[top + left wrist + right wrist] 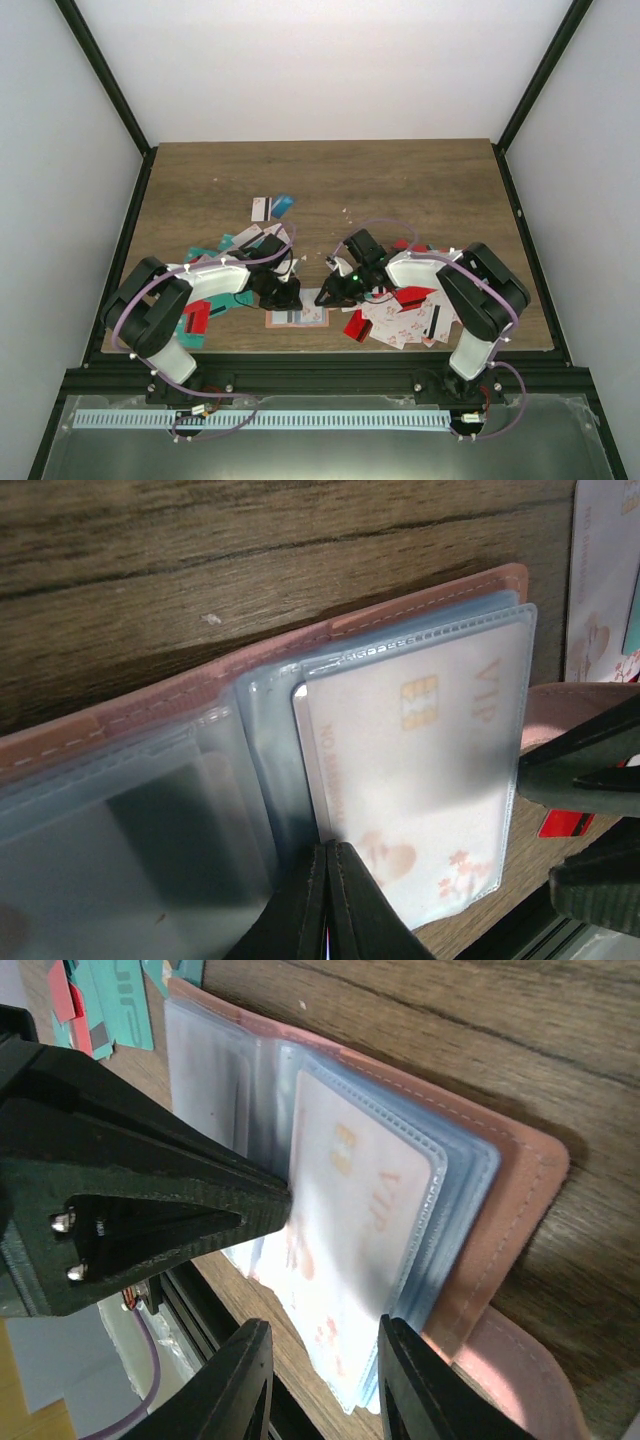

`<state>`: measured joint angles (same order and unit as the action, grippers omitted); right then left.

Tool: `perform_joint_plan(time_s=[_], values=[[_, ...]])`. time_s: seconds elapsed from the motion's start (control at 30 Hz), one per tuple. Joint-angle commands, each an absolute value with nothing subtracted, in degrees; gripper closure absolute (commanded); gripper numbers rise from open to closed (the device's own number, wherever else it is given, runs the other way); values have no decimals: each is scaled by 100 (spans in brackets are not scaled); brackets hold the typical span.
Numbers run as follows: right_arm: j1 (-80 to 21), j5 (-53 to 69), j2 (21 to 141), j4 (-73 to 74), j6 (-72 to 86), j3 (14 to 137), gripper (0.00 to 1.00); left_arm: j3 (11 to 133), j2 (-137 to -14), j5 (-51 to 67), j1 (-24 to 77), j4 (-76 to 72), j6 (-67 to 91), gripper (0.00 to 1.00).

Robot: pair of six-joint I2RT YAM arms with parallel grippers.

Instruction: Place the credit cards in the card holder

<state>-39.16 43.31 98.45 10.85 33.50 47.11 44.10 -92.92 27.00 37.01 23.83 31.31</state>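
The salmon-pink card holder (298, 318) lies open near the table's front edge, between both grippers. Its clear sleeves (300, 710) fan out, and a white credit card (420, 770) with a gold chip and red marks sits inside one sleeve. My left gripper (331, 852) is shut, its tip resting on the sleeves at that card's inner edge. My right gripper (325, 1345) stands open around the lower corner of the sleeve stack (400, 1260), one finger against its edge, the other apart. Loose credit cards lie in heaps on the left (215, 255) and right (405, 318).
Two more cards (272, 207) lie farther back on the wooden table (430, 190). Teal cards (110, 1005) lie to the left of the holder. The black front rail (320, 368) runs close in front of the holder. Both arms crowd the middle of the front edge.
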Motion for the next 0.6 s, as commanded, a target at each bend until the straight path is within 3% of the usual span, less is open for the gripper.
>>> perform_joint_plan(time_s=[0.0,0.57], values=[[-3958,4385,9964,1039,3281,4843,69,4202,-9414,2303,3761,2540,3128,96],[-3961,4141,9815,1155,3202,4720,68,4192,-9431,2303,3762,2547,3102,96]])
